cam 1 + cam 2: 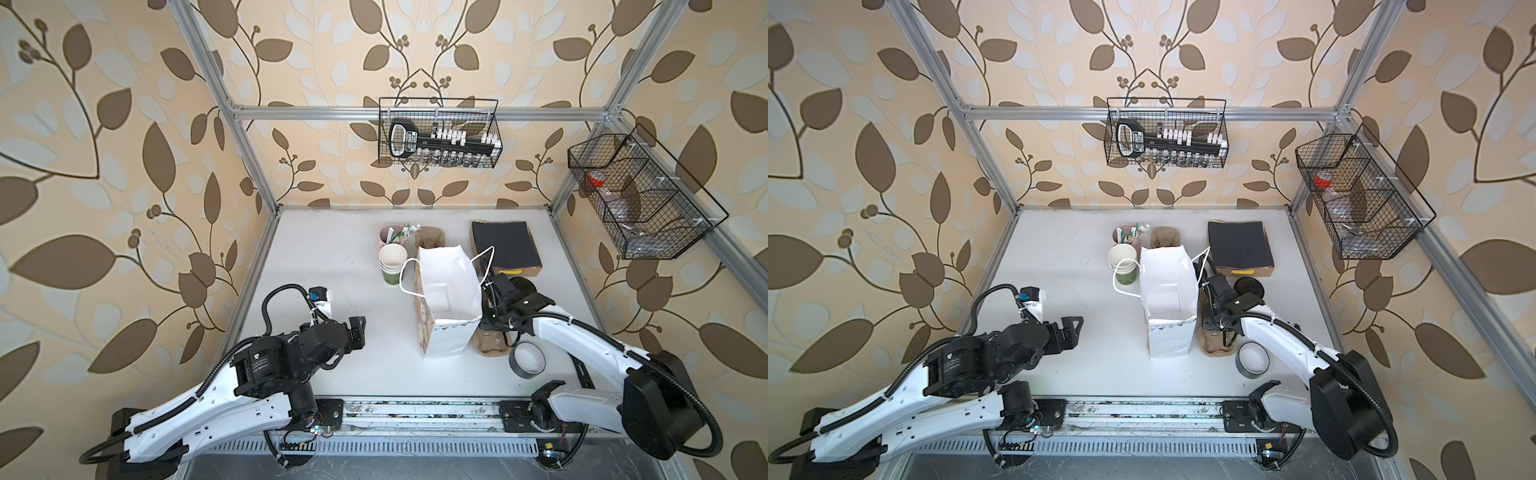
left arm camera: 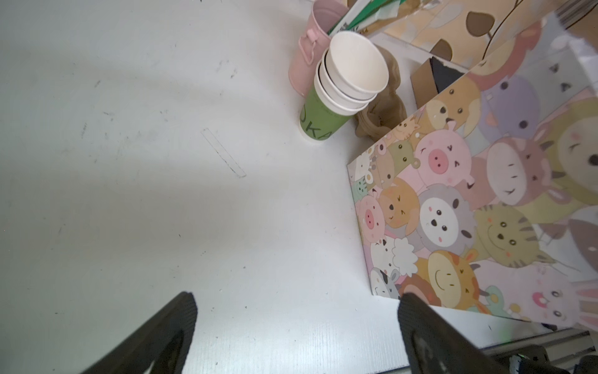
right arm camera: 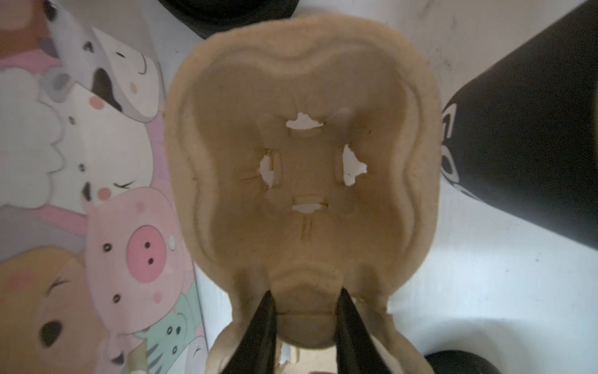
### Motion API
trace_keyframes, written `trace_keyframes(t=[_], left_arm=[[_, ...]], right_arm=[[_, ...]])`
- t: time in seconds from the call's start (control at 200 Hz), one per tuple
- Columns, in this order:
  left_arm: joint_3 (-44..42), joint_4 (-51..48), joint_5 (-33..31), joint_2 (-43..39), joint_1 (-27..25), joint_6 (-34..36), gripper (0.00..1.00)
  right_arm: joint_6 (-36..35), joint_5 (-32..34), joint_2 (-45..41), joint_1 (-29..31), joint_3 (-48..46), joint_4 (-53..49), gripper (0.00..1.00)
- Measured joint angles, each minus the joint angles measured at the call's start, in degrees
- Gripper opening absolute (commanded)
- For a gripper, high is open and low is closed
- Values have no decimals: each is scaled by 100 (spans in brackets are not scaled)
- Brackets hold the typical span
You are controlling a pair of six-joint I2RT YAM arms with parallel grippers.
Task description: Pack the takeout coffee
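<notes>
Bench: white, scuffed, framed with aluminium rails.
Paper bag: stands open at mid-bench, cartoon animals on its side, white cord handles drooping outward.
Takeout coffee: upright on the right half of the bench, just in front of the cardboard box of black sheets and just beyond the right arm's wrist. Black lid faces up in both top views; pale lettering shows on its dark side in the right wrist view. Nothing holds it.
Cup carrier: brown pulp, flat on the bench just right of the bag.
Right gripper: down on the carrier, fingers narrowed to either side of its middle ridge; whether they pinch it, cannot tell.
Left gripper: fingers spread wide, nothing between them, over bare bench left of the bag.
Stack of cups: white and green, behind the bag's left corner.
Tape roll: near the front edge, right of the carrier.
</notes>
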Motion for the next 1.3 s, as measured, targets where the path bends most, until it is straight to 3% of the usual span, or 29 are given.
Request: trace_keyframes(t=[0.295,0.47,0.735,1.12,1.305], left_arm=[[1113,-608,-1099,4,0,1069,99],[949,-584,-1751,-144,0,1488,99],[754,-601,-2092,-463,0,1716,99],[673,-564,-2170,-227,37,1869,99],[664,-531,-2168,-223,39,1950,99]], right_arm=[[179,321,-1106,173,369,-756,28],[254,581,-1674,175,822,-1311,29],[284,933,-2131,175,2063,-2164,29],[275,984,-1915,337,4428,-2870,30],[341,892,-1368,992,5449,-3003,30]])
